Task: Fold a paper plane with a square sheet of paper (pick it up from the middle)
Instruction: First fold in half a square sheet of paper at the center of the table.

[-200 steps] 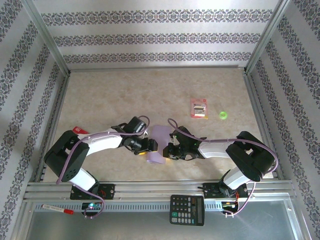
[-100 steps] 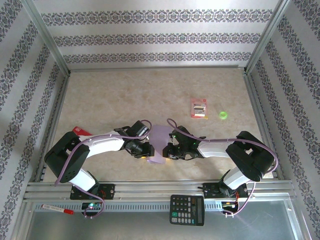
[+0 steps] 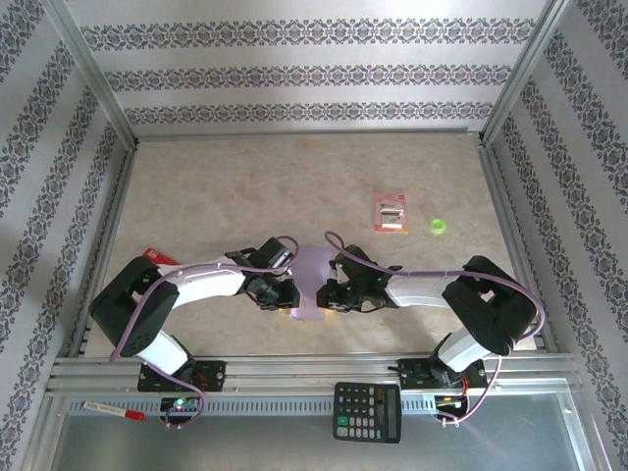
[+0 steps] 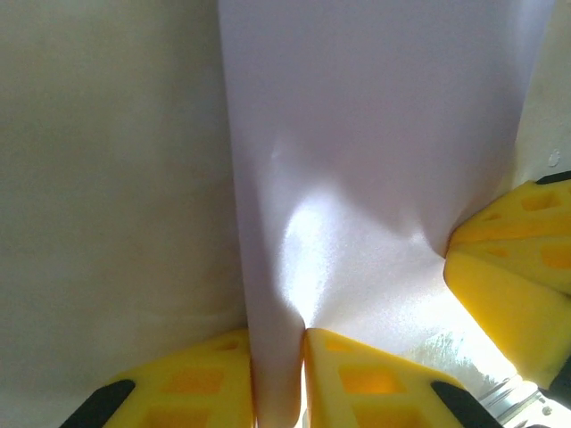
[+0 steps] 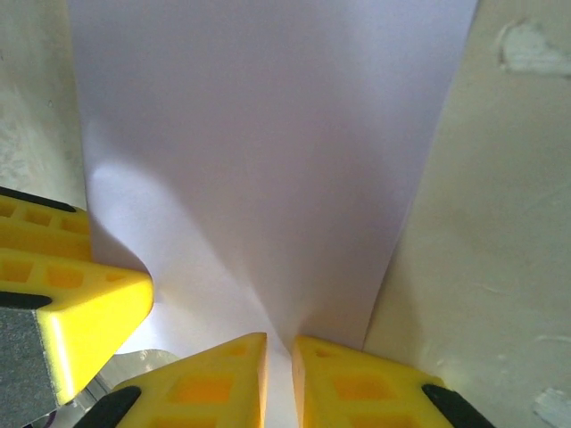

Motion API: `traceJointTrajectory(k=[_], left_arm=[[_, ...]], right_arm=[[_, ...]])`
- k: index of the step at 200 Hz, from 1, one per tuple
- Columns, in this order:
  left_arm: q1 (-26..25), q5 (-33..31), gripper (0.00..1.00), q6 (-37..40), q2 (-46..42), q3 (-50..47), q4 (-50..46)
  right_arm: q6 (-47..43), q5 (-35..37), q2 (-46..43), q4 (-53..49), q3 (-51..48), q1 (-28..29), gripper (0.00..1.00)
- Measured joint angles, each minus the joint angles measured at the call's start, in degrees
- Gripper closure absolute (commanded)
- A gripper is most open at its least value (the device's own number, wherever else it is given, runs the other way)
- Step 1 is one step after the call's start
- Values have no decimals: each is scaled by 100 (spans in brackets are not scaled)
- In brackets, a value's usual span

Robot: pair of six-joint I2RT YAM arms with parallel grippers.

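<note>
Narrowed since a second ago, my left gripper (image 4: 278,379) pinches one edge of the square sheet of paper (image 4: 375,134). My right gripper (image 5: 278,374) clamps the opposite side, steadying it between us, likely for creasing.

1. The overhead view is bright and evenly lit; the arms throw only faint, soft shadows on the table (image 3: 245,186).
2. In the left wrist view, white glare blooms on the sheet of paper (image 4: 357,134) at lower centre and blows out towards the lower right.
3. The yellow fingers (image 4: 375,379) along the bottom edge look soft and out of focus.
4. In the right wrist view the sheet is duller, with a faint sheen at left and soft shadow towards the bottom.
</note>
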Motion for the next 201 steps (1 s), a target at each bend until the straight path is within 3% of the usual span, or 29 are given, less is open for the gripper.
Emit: traceJointTrajectory(k=[107,201], left_arm=[[0,-59,85,7,2,0,0],[0,-59,88,24,11,-35,20]], right_arm=[[-564,245,-748,-540,9,-839,70],[-977,516,111,-612,975,-1086,75]])
